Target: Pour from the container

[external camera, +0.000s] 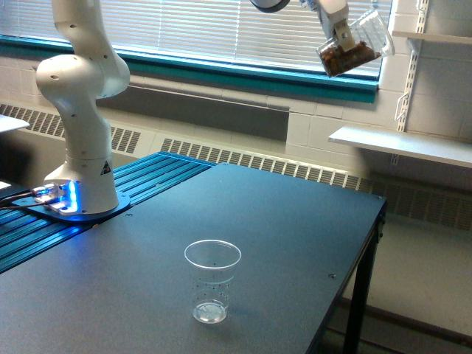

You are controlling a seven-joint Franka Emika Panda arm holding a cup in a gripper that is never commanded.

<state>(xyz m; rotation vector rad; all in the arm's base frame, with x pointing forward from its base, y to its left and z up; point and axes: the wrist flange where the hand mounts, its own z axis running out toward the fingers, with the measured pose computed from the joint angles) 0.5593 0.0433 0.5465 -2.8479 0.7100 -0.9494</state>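
The fingers are gripping the container high up, tilting it so the brown bits are sitting in its lower corner, not spilling. The cup is standing upright on the desk far below them, offset toward the exterior view's left, so pouring is needing alignment first

Gripper: you see your gripper high at the top of the exterior view, fingers clamped on the container.
Container: clear cup, tilted, its mouth toward the exterior view's right; brown bits are heaped at its lower side.
Receiving cup: tapered clear cup with printed marks, upright near the table's front edge.
Arm base: stands on the table's left side.
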